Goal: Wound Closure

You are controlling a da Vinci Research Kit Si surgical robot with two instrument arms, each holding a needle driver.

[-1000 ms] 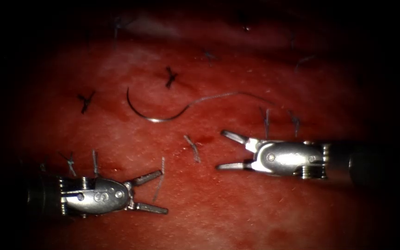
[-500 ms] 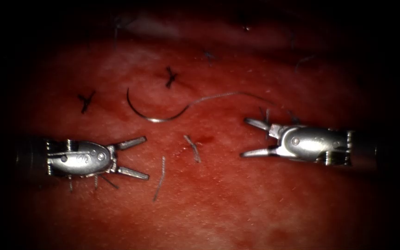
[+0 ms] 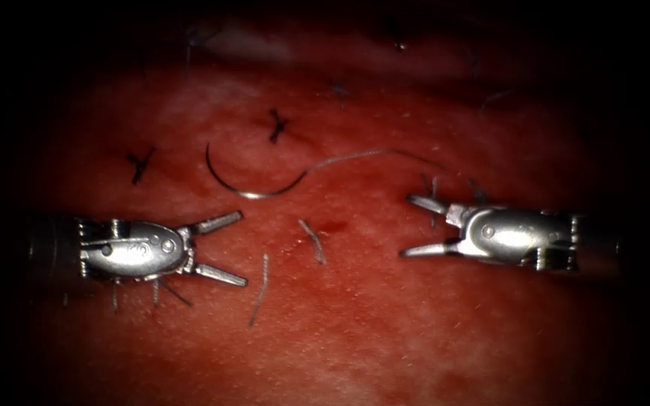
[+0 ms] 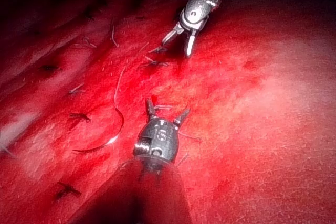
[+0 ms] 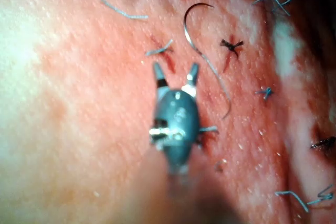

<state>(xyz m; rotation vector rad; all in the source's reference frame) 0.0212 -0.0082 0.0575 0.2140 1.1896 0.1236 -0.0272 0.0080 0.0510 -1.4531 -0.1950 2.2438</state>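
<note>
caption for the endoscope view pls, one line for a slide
Curved needle with trailing thread lies free on the tissue; left tool and right tool open, holding nothing.

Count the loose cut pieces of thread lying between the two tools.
2: one cut end of thread near the middle, another cut piece beside the left tool. Others may be hidden in dark areas.

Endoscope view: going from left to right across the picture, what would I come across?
Left tool, jaws open and empty → loose bit of thread → short thread scrap → right tool, jaws open and empty. The curved needle lies free on the tissue.
</note>
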